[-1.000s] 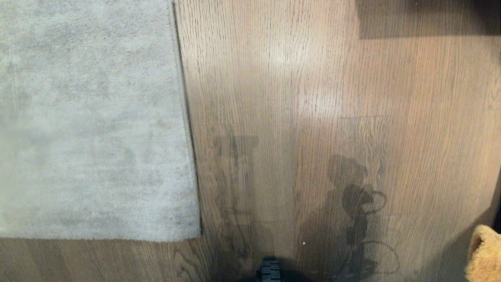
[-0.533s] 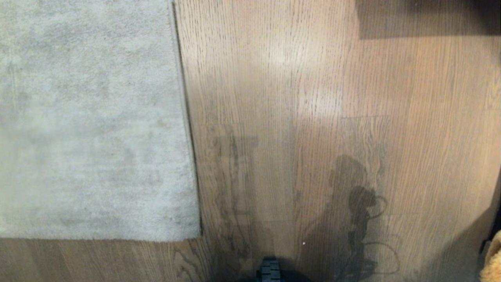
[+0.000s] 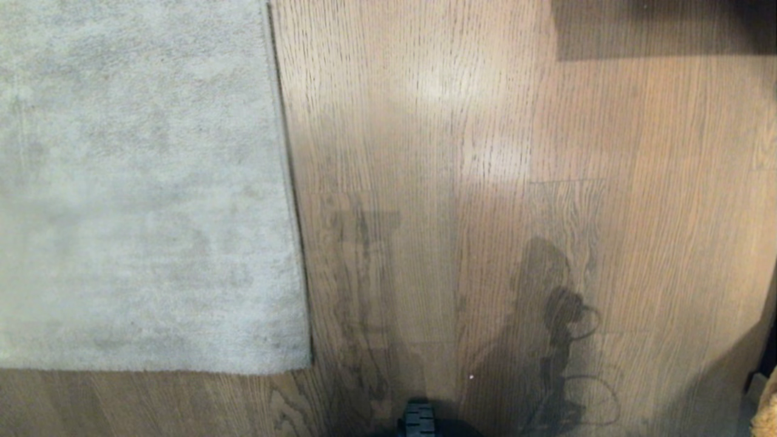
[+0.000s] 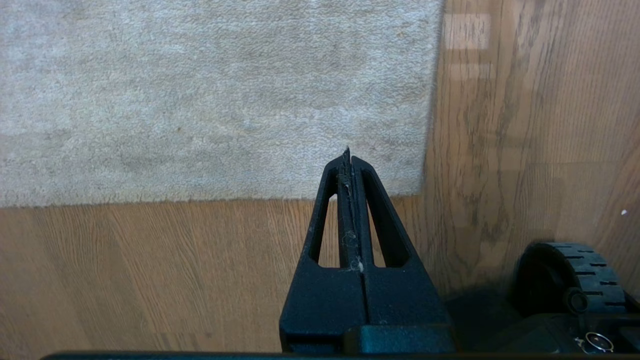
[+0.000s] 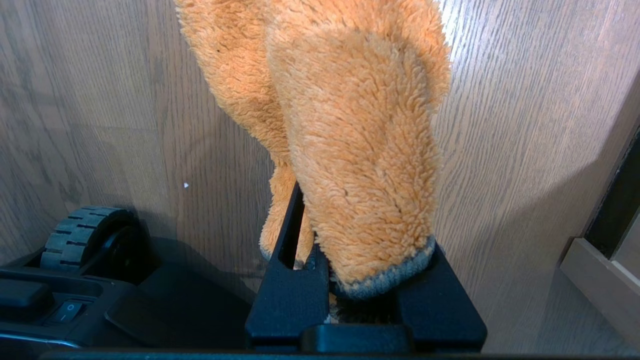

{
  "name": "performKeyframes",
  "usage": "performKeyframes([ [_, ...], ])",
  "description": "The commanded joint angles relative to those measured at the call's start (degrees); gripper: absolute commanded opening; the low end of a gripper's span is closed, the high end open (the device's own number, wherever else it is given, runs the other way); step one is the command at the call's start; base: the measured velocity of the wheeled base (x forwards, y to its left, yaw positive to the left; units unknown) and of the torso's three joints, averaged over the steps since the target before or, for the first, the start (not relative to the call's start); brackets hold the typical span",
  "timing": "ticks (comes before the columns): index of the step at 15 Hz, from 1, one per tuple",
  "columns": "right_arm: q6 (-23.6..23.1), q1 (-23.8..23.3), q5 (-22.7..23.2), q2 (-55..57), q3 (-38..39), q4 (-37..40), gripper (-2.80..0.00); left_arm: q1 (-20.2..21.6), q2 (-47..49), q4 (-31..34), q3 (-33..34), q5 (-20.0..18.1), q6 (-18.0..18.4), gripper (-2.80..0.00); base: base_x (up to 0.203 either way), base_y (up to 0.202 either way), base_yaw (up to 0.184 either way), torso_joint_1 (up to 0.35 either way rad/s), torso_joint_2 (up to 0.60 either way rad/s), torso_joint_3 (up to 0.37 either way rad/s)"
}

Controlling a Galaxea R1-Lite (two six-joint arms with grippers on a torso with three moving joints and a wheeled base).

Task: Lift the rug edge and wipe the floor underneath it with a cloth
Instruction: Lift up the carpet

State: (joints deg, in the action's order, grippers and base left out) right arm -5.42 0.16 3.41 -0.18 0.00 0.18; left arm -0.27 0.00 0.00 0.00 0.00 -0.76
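The pale grey rug (image 3: 139, 182) lies flat on the brown wood floor (image 3: 485, 152), and its rug edge (image 3: 288, 182) runs straight away from me. My left gripper (image 4: 348, 152) is shut and empty. It hangs above the rug's near corner (image 4: 420, 190), where the rug edge (image 4: 432, 100) meets the floor (image 4: 150, 275). My right gripper (image 5: 345, 200) is shut on the cloth (image 5: 350, 150), a fluffy mustard-orange rag with a grey hem that drapes over the fingers above the floor (image 5: 125, 100). In the head view only a sliver of the cloth (image 3: 767, 413) shows at the bottom right corner.
A wheel of my base shows in the head view (image 3: 419, 420), in the left wrist view (image 4: 565, 275) and in the right wrist view (image 5: 85, 235). A pale baseboard and a dark gap (image 5: 600, 280) stand beside the right gripper. A dark shadowed block (image 3: 661, 27) lies far right.
The cloth has slid down and right in the head view, from a clear lump to a sliver at the corner. The rug and the left gripper have not moved.
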Motion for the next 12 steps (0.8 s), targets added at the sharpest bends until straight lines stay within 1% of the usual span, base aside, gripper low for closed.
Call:
performKeyframes([
  [1, -0.02, 0.02, 0.02, 0.18, 0.00, -0.01, -2.80, 0.00, 0.00, 0.00, 0.00, 0.00, -0.03, -2.80, 0.000, 0.000, 0.000, 0.000, 0.00, 0.000],
  [12, -0.02, 0.02, 0.02, 0.18, 0.00, -0.01, -2.80, 0.00, 0.00, 0.00, 0.00, 0.00, -0.03, -2.80, 0.000, 0.000, 0.000, 0.000, 0.00, 0.000],
])
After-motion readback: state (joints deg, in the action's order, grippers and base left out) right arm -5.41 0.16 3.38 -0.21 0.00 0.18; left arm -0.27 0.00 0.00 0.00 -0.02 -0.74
